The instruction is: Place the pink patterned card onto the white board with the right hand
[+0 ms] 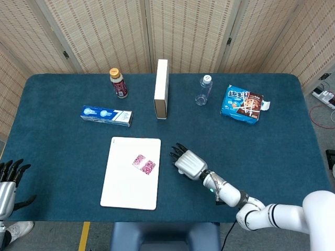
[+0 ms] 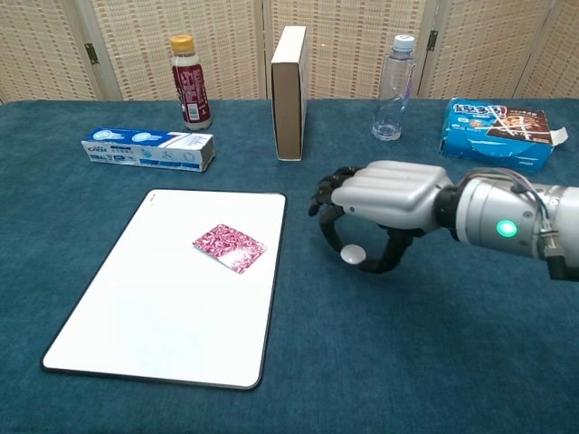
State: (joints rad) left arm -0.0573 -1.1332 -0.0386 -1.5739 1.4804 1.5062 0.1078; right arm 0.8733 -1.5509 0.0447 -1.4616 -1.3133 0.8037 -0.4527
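Pink patterned card (image 2: 229,249) is seen lying flat on the white board (image 2: 136,325), upper middle of the board, left-centre of the frame; the board lies flat on the blue table (image 2: 362,362). Right hand (image 2: 384,203) is held palm down just right of the board's upper right corner, fingers curled loosely downward; a small white disc (image 2: 352,256) is seen pinched between thumb and finger. Left hand (image 1: 8,183) is seen at the lower left edge of the head view, off the table, fingers spread, empty. Along the top of the frame: toothpaste box (image 2: 148,149); brown bottle (image 2: 189,83); upright box (image 2: 289,93); clear bottle (image 2: 393,89); snack pack (image 2: 499,131); all well apart from the board.
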